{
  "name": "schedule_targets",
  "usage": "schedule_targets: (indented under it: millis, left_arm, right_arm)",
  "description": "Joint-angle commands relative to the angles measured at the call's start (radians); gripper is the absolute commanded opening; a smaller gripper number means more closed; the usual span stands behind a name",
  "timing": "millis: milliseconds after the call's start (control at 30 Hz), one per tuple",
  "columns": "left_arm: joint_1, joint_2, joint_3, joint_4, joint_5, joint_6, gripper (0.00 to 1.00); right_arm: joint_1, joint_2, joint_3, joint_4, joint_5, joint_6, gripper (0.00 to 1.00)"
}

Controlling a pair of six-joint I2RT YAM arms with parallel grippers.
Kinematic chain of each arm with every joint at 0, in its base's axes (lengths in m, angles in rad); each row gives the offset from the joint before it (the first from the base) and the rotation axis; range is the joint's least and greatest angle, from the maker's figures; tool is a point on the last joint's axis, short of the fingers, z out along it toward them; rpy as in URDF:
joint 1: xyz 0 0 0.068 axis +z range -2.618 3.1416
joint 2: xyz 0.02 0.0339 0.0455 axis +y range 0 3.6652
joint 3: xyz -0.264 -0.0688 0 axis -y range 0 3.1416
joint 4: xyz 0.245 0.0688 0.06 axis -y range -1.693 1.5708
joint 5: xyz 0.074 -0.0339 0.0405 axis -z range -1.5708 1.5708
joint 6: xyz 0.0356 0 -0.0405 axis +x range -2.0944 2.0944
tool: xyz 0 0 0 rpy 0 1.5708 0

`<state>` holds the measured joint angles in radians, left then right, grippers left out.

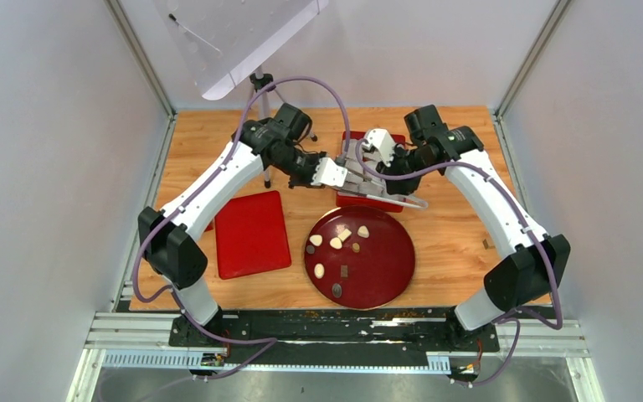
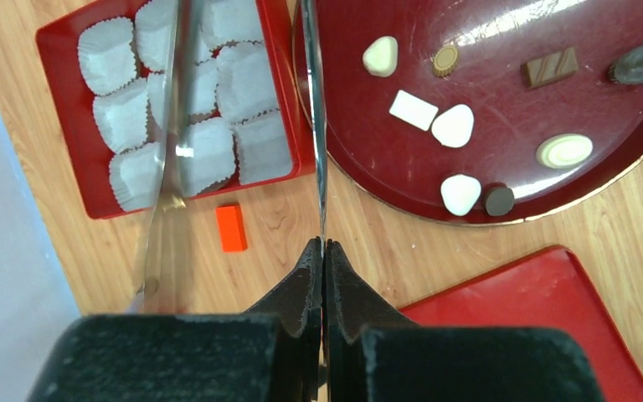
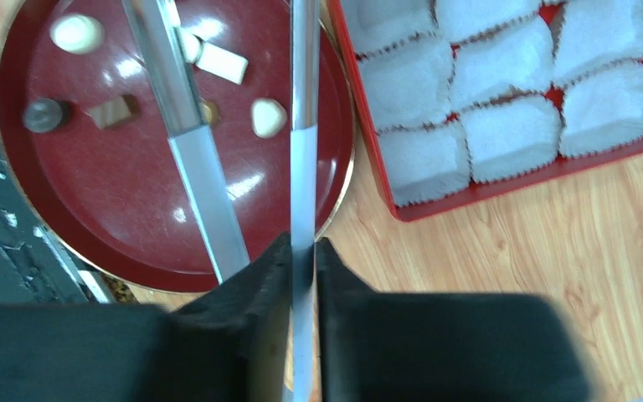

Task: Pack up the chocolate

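Note:
Several chocolate pieces [image 1: 336,243], cream-white and dark brown, lie on a round dark red plate [image 1: 385,285]. In the left wrist view they show as white hearts [image 2: 453,126] and brown pieces [image 2: 551,67] on the plate [image 2: 368,151]. My left gripper [image 1: 352,178] [image 2: 324,243] is shut on one thin arm of the metal tongs [image 1: 385,198] [image 2: 316,126]. My right gripper [image 1: 398,180] [image 3: 303,243] is shut on a tongs arm [image 3: 303,167] too. The right one hovers over the red box of white paper cups [image 2: 60,50] [image 3: 406,211], the left one just left of it.
A flat red lid [image 1: 251,233] [image 2: 544,318] lies left of the plate. A small orange-red block [image 2: 232,228] sits on the wood beside the box. A tripod [image 1: 259,84] with a clear panel stands at the back left.

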<state>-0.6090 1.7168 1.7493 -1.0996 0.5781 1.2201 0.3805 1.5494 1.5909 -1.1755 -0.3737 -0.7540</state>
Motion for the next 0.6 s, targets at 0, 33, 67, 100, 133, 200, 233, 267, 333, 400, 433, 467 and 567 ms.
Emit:
schedule_targets:
  millis: [0, 33, 67, 100, 133, 200, 233, 267, 333, 400, 433, 467, 567]
  left_arm:
    - [0.099, -0.006, -0.006, -0.01, 0.154, 0.022, 0.0]
    - [0.124, -0.004, -0.003, -0.028, 0.189, 0.045, 0.0]
    - [0.14, 0.0, 0.004, -0.065, 0.217, 0.085, 0.0]
    - [0.15, 0.005, 0.019, -0.123, 0.239, 0.154, 0.0]
    - [0.153, 0.008, 0.027, -0.194, 0.254, 0.257, 0.0]
    - [0.155, -0.002, 0.007, -0.287, 0.301, 0.399, 0.0]
    - [0.155, -0.013, -0.013, -0.271, 0.331, 0.374, 0.0]
    - [0.155, -0.02, -0.031, -0.241, 0.361, 0.309, 0.0]
    - [0.155, -0.021, -0.052, -0.213, 0.411, 0.237, 0.0]
    - [0.16, -0.009, -0.056, -0.198, 0.438, 0.183, 0.0]
    - [0.166, -0.001, -0.056, -0.191, 0.455, 0.159, 0.0]
    - [0.174, 0.007, -0.055, -0.188, 0.473, 0.138, 0.0]
    - [0.187, 0.029, -0.061, -0.19, 0.515, 0.097, 0.0]
  right_arm:
    - [-0.018, -0.108, 0.052, 0.021, -0.21, 0.073, 0.38]
    - [-0.026, -0.13, 0.042, 0.033, -0.26, 0.094, 0.53]
    - [-0.041, -0.157, 0.024, 0.056, -0.311, 0.124, 0.67]
    - [-0.054, -0.184, 0.001, 0.103, -0.348, 0.169, 0.79]
    - [-0.068, -0.215, -0.035, 0.162, -0.377, 0.224, 0.89]
    - [-0.092, -0.278, -0.122, 0.326, -0.425, 0.327, 0.96]
    - [-0.096, -0.301, -0.159, 0.391, -0.444, 0.356, 0.97]
    - [-0.097, -0.314, -0.183, 0.435, -0.452, 0.364, 0.97]
    - [-0.096, -0.31, -0.195, 0.451, -0.466, 0.335, 0.97]
    - [-0.095, -0.271, -0.171, 0.389, -0.466, 0.26, 0.96]
    - [-0.095, -0.25, -0.155, 0.358, -0.462, 0.232, 0.95]
    - [-0.095, -0.227, -0.137, 0.333, -0.456, 0.212, 0.95]
    - [-0.095, -0.164, -0.078, 0.261, -0.466, 0.152, 0.95]
